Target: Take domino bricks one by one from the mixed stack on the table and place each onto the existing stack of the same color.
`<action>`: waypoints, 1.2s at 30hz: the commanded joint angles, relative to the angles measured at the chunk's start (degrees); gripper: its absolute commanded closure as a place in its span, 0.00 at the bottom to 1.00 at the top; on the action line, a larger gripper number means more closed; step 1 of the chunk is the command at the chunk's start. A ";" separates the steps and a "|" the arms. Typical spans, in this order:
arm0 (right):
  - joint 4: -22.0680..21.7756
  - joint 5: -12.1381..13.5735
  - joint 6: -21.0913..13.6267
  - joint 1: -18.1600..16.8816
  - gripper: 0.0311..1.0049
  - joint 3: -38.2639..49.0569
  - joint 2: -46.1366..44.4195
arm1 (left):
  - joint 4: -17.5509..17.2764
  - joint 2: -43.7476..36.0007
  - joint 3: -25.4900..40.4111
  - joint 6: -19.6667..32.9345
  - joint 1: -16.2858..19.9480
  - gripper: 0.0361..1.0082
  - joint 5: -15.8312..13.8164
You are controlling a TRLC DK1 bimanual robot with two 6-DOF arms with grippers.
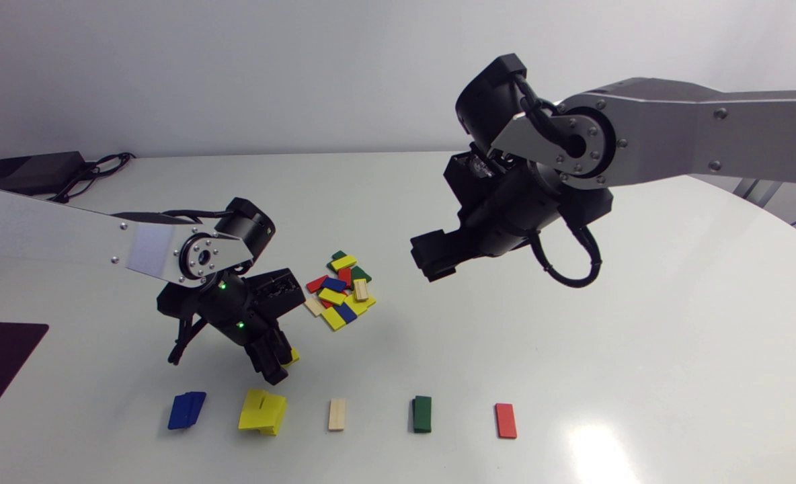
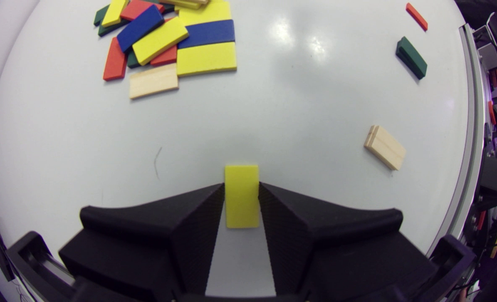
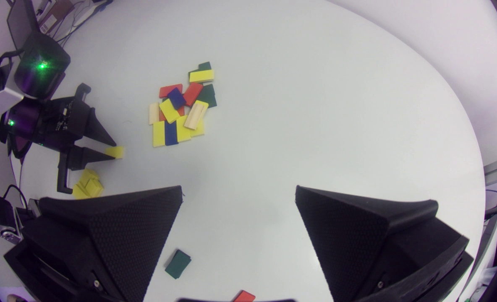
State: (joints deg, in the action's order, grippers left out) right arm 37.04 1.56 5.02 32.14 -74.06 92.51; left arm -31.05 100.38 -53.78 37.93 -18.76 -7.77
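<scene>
One yellow brick [image 2: 241, 209] sits clamped in the left gripper [image 2: 241, 187]; right gripper [image 3: 238, 190] gapes wide.

Bright overhead light glares off the table [image 1: 593, 437]

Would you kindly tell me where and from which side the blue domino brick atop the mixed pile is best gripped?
Probably from above, pinching the blue domino brick across its long edges near the middle. It lies roughly flat among the uppermost bricks of the mixed pile, so its faces offer no hold, and its narrow width appears the easiest span to close on.
</scene>
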 commanded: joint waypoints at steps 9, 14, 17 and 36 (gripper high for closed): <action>-1.00 0.37 -0.97 -0.68 0.06 3.05 -1.54 | -0.15 0.26 0.87 0.74 0.40 0.75 -0.58; -0.91 0.28 -1.06 -0.68 0.06 3.13 -2.07 | -0.42 1.22 -0.01 0.56 0.92 0.74 -0.58; -0.91 0.28 -1.15 -0.68 0.06 3.31 -2.25 | -0.86 1.14 -0.10 0.74 0.83 0.71 -0.58; -1.00 0.37 -1.76 -1.38 0.06 3.84 -2.42 | -2.44 6.41 -2.82 1.71 2.24 0.66 -0.58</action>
State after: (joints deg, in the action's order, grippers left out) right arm 36.62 1.56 3.79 31.11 -72.01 90.89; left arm -32.62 103.85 -56.16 38.17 -16.60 -7.75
